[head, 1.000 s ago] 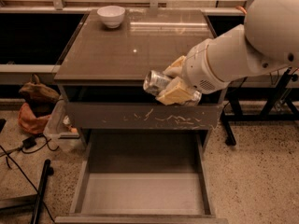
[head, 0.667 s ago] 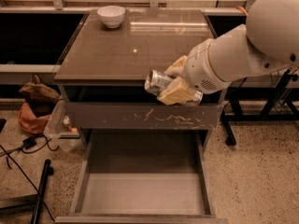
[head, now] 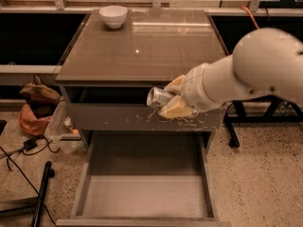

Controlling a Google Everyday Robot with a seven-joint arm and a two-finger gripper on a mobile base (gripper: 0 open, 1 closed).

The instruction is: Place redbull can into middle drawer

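My gripper (head: 166, 98) is shut on the redbull can (head: 158, 98), a shiny silver can held on its side between the yellowish fingers (head: 176, 109). The can hangs in front of the cabinet's front edge, above the scratched drawer front (head: 142, 117). A drawer (head: 147, 195) is pulled out below, wide and shallow with a smooth grey floor. The can is above the drawer's back part, well above its floor.
A white bowl (head: 113, 16) stands at the back left of the cabinet top (head: 137, 46). A brown bag (head: 38, 105) and a clear bin (head: 61, 131) lie on the floor at the left, with cables and a black pole (head: 40, 197).
The arm and the can have moved slightly to the right; the can stays in the grip, a little lower than before.
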